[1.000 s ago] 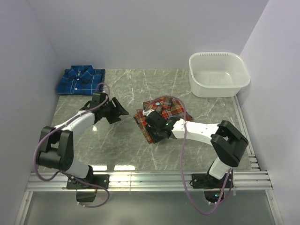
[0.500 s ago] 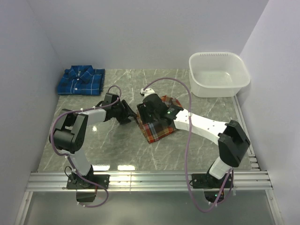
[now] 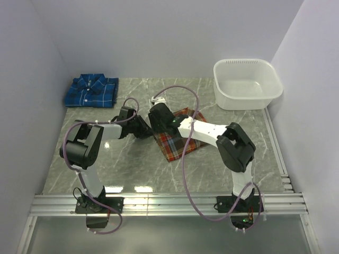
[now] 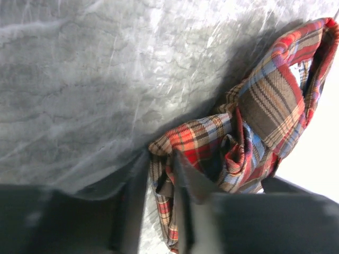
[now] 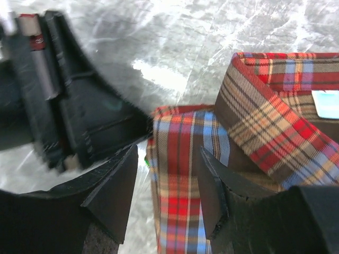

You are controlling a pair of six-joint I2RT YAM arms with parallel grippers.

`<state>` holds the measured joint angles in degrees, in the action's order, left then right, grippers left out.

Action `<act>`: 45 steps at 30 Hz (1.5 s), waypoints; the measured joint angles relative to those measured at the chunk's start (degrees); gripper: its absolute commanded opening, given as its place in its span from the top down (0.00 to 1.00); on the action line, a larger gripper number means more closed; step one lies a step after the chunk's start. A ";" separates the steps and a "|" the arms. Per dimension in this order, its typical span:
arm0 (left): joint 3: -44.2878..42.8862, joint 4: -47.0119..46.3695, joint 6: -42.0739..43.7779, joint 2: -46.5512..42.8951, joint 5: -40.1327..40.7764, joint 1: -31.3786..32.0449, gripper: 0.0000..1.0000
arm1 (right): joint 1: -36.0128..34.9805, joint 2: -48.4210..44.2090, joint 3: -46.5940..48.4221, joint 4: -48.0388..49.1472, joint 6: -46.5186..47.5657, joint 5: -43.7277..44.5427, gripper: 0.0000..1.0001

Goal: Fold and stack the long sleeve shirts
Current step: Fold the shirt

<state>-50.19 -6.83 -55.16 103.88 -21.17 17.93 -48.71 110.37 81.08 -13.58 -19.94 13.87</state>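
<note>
Blue shirt folded, upper left of frame, well apart from the right arm only. Left gripper just left of centre, at left edge of red shirt. Its jaws are narrow with plaid hem between them, which I read as a pinch. Red shirt mid-frame, folded, long axis lower left to upper right. Right gripper at same edge, jaws about half wide, straddling hem, clamping nothing. Both arms equally near. My guess: stacking move goes up-left toward blue shirt.
</note>
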 measured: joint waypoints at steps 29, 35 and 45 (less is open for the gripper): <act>2.73 -8.37 -1.14 2.08 -2.45 0.00 0.98 | -1.81 9.99 7.85 -2.82 2.21 10.73 1.00; 2.73 -8.26 -1.11 1.97 -2.29 0.04 0.99 | -2.21 8.37 6.32 -2.36 2.95 10.80 1.00; 2.93 -6.78 -1.07 0.92 -0.79 0.50 0.99 | -3.48 4.17 5.81 -2.12 3.96 11.17 1.00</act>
<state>-47.27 -13.61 -56.23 104.79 -21.96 18.44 -52.18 114.54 86.89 -15.70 -15.99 25.04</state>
